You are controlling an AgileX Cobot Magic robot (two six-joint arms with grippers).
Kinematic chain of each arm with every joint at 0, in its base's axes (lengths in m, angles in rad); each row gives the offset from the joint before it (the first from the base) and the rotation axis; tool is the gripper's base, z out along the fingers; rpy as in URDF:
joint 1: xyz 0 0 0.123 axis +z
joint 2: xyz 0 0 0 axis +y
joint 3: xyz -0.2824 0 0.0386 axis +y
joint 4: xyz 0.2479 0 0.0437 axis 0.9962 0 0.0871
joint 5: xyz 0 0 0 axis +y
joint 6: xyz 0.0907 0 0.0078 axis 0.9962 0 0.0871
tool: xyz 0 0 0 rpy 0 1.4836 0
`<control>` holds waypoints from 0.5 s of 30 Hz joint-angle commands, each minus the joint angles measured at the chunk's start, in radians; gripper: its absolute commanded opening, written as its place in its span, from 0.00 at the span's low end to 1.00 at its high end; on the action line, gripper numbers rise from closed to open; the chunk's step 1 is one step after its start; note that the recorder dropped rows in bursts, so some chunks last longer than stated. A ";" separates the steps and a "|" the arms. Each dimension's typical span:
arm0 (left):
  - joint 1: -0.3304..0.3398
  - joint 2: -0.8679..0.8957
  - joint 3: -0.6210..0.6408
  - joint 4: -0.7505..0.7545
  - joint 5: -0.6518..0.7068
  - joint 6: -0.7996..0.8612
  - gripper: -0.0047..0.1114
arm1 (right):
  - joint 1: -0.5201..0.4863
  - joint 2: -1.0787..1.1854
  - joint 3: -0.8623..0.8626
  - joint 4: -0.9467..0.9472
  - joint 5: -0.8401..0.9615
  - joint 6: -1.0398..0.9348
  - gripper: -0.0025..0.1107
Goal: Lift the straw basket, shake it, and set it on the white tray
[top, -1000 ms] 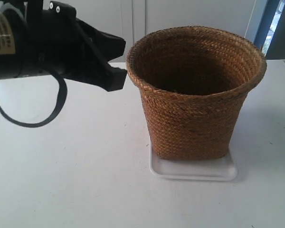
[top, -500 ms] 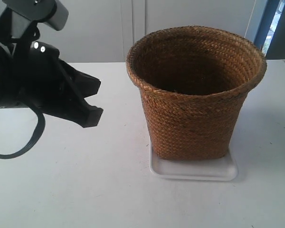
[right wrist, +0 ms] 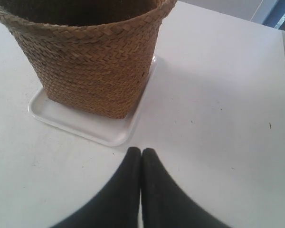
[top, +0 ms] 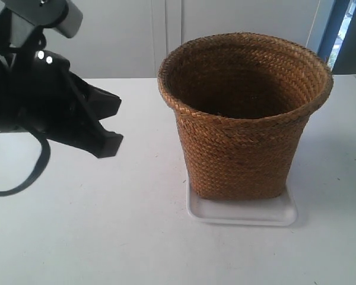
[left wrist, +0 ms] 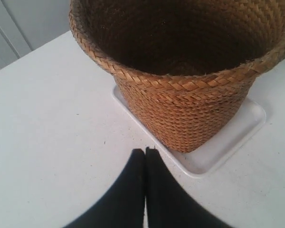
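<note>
One straw basket (top: 243, 119) stands upright on one white tray (top: 243, 215). Two grippers, left gripper (left wrist: 145, 151) and right gripper (right wrist: 141, 151), have jaws pressed together, holding nothing. Exterior view: one arm (top: 53, 113) at the basket's 9 o'clock.

White table (top: 107, 237) with a white tray (top: 243, 215) sitting on it

So the table is plain matte white with a few tiny dark specks here and there, and in the exterior view it runs back to a straight far edge up at 12 o'clock. Lying right on it is the white tray, flat on the surface at roughly 4 o'clock from the middle of the tabletop. It's glossy, with rounded corners and a low raised rim, one long side facing 6 o'clock. A soft grey shadow spreads over the table toward 3 o'clock.
</note>
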 commanded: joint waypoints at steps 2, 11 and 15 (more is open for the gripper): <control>0.153 -0.066 0.008 -0.150 0.037 -0.054 0.04 | -0.003 -0.007 0.005 -0.003 0.004 0.005 0.02; 0.561 -0.292 0.055 -0.360 0.277 0.135 0.04 | -0.003 -0.007 0.005 -0.003 0.004 0.005 0.02; 0.611 -0.473 0.175 -0.358 0.227 0.287 0.04 | -0.003 -0.007 0.005 -0.003 0.004 0.005 0.02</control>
